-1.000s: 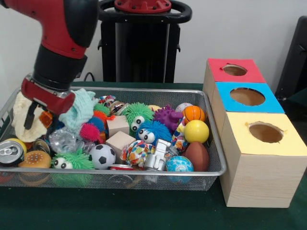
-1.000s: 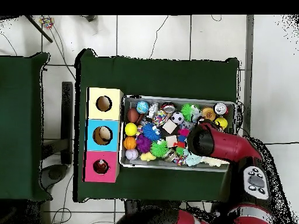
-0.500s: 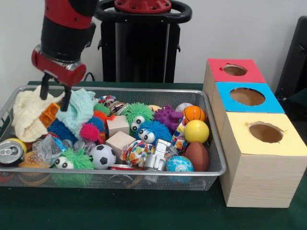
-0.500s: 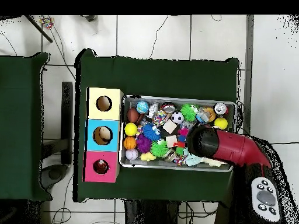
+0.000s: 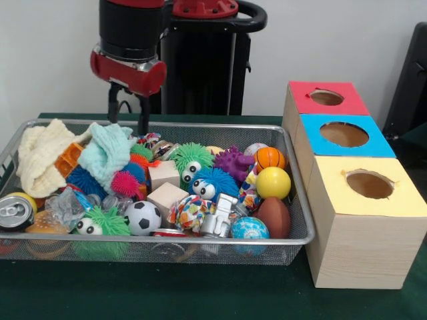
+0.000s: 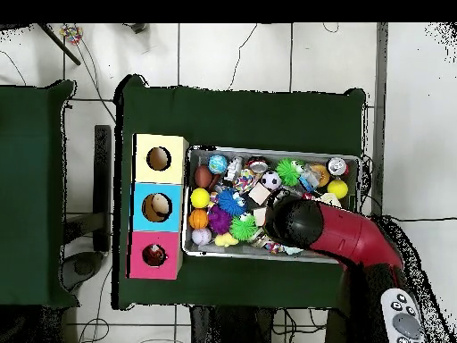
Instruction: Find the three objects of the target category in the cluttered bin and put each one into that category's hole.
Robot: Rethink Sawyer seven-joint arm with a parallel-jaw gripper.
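Observation:
My gripper hangs open and empty over the back rim of the wire bin, just above the light-blue cloth. The bin holds a heap of balls, such as a soccer ball, a yellow ball and a basketball. Also in it are fuzzy eyed toys, wooden blocks, a can and a cream cloth. To the right stand the red box, blue box and yellow box, each with a hole on top. In the overhead view the arm hides the gripper.
The three boxes sit in a row tight against one short end of the bin. Green cloth covers the table. The black pedestal stands right behind the gripper.
The gripper has risen out of the bin's left end, where it was down among the cloths, and moved right along the back rim. It came up empty.

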